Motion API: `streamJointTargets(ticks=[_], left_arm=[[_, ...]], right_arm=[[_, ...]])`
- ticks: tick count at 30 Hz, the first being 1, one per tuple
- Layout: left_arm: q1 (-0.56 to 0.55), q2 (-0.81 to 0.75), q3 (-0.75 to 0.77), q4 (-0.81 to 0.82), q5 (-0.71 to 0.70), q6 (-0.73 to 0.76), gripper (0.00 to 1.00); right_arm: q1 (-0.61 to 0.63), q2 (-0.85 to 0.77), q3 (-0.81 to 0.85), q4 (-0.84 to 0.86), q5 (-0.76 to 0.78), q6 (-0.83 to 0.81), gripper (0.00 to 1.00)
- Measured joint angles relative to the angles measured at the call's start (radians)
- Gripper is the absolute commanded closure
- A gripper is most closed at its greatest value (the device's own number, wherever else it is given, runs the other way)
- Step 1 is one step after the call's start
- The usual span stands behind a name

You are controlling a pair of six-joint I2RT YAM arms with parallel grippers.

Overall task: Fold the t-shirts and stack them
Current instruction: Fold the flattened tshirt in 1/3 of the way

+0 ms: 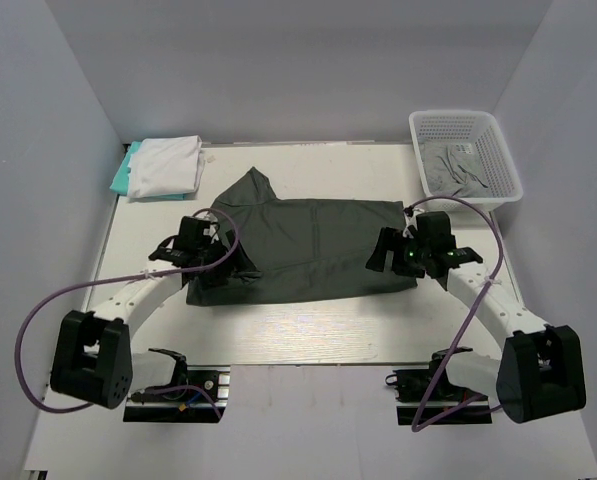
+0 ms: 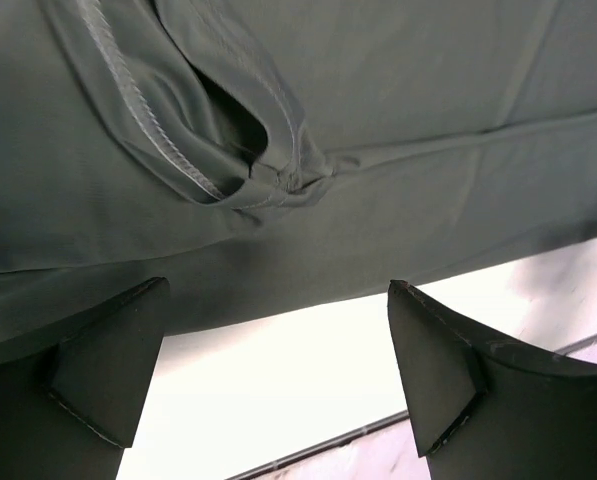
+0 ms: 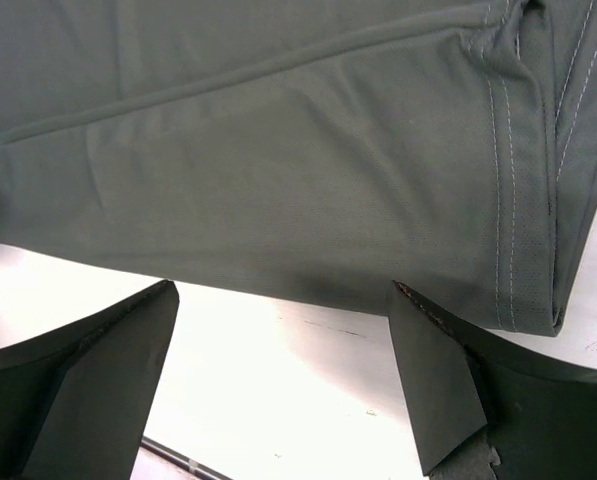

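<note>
Step in hand, by judgement: folding the dark grey shirt [image 1: 308,245], which is spread flat on the table [image 1: 308,340]. The left fingers [image 2: 98,370] and right fingers [image 3: 448,380] stand wide apart, grasping nothing. The shirt's near edge lies just beyond their tips, one pair at each end. The next move likely calls for both pairs to close on that edge together and carry it over evenly.

The cloth is a thin, matte, limp knit with pale stitched hems; a sleeve opening gapes ahead of the left fingers. A white shirt [image 1: 166,165] lies folded on a teal shirt [image 1: 121,178] well beyond the left fingers — a lighter grey shirt [image 1: 456,172] slumps in a lattice basket [image 1: 505,165] beyond the right.
</note>
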Motion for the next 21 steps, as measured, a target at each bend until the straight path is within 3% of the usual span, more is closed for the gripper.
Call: streamJointTargets(ticks=[21], left_arm=[[-0.056,0.227,0.062,0.115,-0.082,-0.026,0.0]], right_arm=[[-0.002,0.106,0.036,-0.007,0.021,-0.012,0.1]])
